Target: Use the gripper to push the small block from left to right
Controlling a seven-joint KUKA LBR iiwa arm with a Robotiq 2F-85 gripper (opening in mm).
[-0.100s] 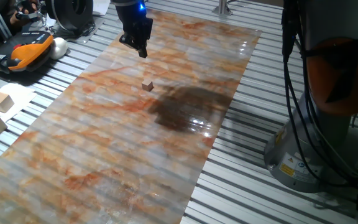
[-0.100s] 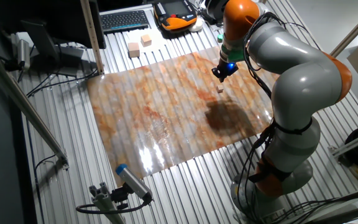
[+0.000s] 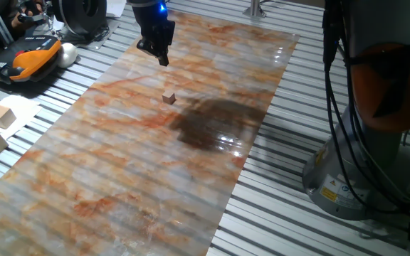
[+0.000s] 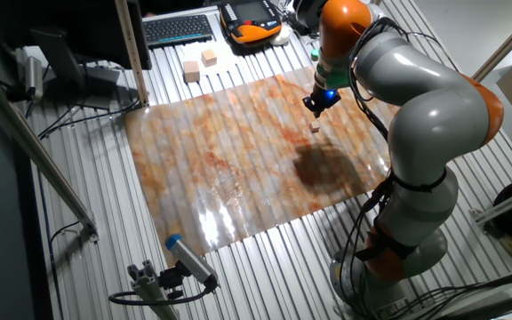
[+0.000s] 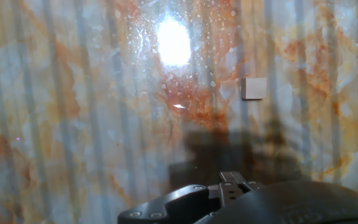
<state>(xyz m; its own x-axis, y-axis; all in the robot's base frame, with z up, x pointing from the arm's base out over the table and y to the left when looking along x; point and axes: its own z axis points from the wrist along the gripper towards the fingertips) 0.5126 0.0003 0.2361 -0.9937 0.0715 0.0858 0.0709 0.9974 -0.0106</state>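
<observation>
Nothing has moved. Black narrow two-fingered gripper: fingers together, hovering above marbled orange-grey sheet. Tiny tan wooden cube, the small block: well apart from fingertips.

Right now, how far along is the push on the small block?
Nothing looks done: the small block sits untouched on the marbled sheet. In hand: the hand hangs apart from it, not touching. Left: reaching the block and the whole push to the right.

Arm reaches out from its base, elbow high, wrist bent downward. Gripper points down and hangs well above the table, blue light lit above it. Jaws close together, nothing between them. Hand view shows the fingers at bottom edge and the block on the sheet.
</observation>
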